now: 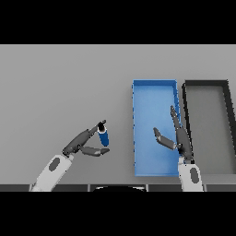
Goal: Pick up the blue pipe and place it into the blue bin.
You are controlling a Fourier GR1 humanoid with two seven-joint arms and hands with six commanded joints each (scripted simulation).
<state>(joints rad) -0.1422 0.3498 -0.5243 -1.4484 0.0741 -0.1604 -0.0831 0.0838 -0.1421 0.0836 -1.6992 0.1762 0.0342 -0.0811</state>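
The blue pipe (104,136), a short blue cylinder with a dark end, sits left of the blue bin (154,92). My left hand (82,142) is at the pipe, its fingers reaching along the pipe's top and its thumb lying below it, not yet closed on it. Whether the pipe rests on the table or is lifted I cannot tell. My right hand (180,138) hovers over the bin's right wall, fingers straight and pointing away from me, thumb spread toward the left, holding nothing.
A dark grey bin (228,110) stands right beside the blue bin on its right. The grey table (60,83) stretches wide to the left and behind the bins.
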